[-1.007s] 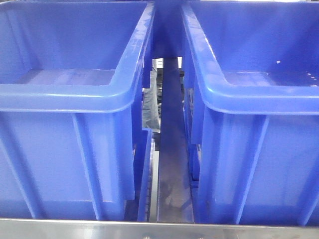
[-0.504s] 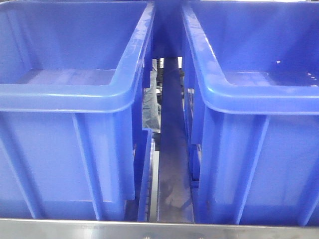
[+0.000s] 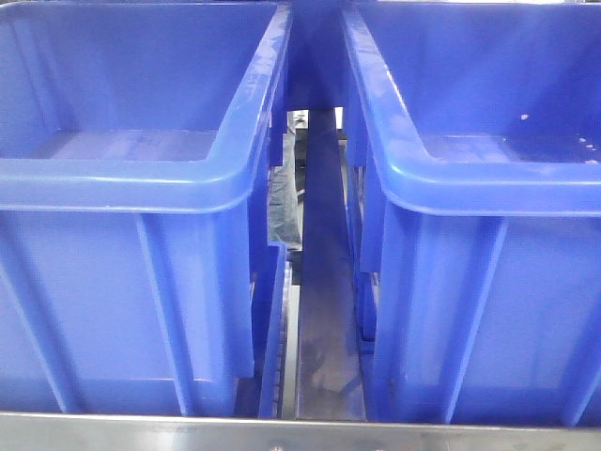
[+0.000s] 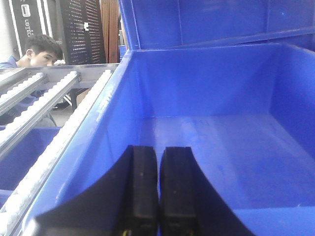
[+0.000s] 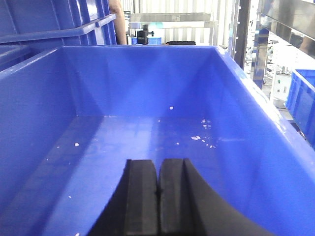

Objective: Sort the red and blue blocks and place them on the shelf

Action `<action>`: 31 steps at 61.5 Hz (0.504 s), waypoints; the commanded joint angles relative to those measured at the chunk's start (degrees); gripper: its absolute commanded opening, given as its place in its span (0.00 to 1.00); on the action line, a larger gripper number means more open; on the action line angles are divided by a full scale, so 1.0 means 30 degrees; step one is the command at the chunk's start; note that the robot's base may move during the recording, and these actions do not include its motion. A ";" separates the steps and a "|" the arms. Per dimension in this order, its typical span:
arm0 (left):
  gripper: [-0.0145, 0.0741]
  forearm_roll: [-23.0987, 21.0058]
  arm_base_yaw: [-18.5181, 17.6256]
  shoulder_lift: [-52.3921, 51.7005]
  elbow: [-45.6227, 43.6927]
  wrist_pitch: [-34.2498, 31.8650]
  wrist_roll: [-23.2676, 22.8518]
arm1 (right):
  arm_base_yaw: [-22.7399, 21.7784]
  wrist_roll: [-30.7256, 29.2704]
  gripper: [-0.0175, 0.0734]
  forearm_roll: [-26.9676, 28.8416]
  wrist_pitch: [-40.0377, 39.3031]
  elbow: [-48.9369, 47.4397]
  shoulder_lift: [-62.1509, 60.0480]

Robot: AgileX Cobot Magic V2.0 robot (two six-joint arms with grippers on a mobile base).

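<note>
The red and blue blocks are out of view in every frame. My left gripper (image 4: 158, 150) is shut with nothing between its black fingers, and it is in front of a large blue bin (image 4: 197, 83) with a bare floor. My right gripper (image 5: 158, 162) is also shut and holds nothing. It sits in front of another large blue bin (image 5: 138, 78) whose floor carries white specks. The shelf shows as white roller tracks (image 4: 54, 103) left of the left bin. In the front view it appears as a steel rail (image 3: 300, 432) below the bins.
In the front view two blue bins (image 3: 141, 178) (image 3: 488, 183) stand side by side, with a narrow gap and a metal rail (image 3: 324, 310) between them. A person (image 4: 39, 51) sits behind the rollers. Another blue bin (image 5: 300, 93) stands at the far right.
</note>
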 commanded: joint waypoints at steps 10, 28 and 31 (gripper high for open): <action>0.30 -0.0301 -0.0146 -0.0328 0.0537 -0.1723 -0.0080 | -0.0080 0.0015 0.25 0.0009 -0.1817 -0.0429 -0.0374; 0.30 -0.0330 -0.0146 -0.0328 0.0537 -0.1723 -0.0080 | -0.0080 0.0015 0.25 0.0009 -0.1817 -0.0429 -0.0374; 0.30 -0.0330 -0.0146 -0.0328 0.0537 -0.1723 -0.0080 | -0.0080 0.0015 0.25 0.0009 -0.1817 -0.0429 -0.0374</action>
